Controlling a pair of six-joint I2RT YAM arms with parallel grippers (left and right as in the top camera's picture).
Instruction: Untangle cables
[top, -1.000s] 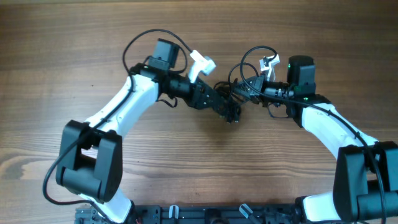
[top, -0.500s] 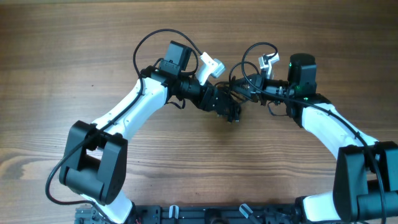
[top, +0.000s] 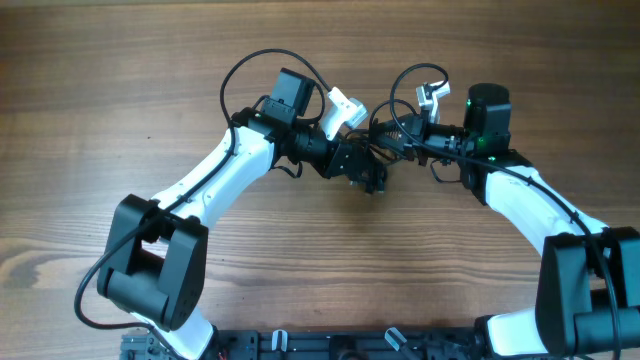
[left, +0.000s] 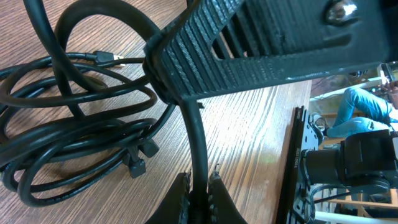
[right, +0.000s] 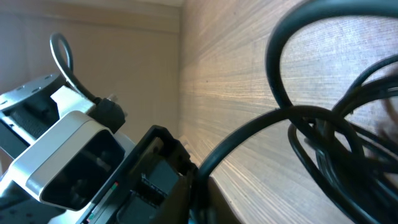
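Note:
The cables (top: 374, 150) are a small black bundle held up above the wooden table (top: 320, 260), between my two grippers. In the left wrist view the bundle (left: 68, 134) hangs in loose loops with small plug ends (left: 138, 163) showing. My left gripper (top: 371, 173) is shut on one black cord (left: 198, 155) that runs up from its jaws (left: 198, 188). My right gripper (top: 388, 140) is shut on another strand (right: 249, 140), which curves into the tangle (right: 336, 143). Both grippers sit close together at the bundle.
The left arm's wrist camera mount (top: 345, 105) and the right arm's mount (top: 432, 98) stand close over the bundle. Thick arm wires (top: 250, 70) loop above the left arm. A black rail (top: 330, 345) runs along the table's near edge.
My left arm has moved right toward the bundle and the right gripper, its wrist turning a little. The right arm has hardly moved.

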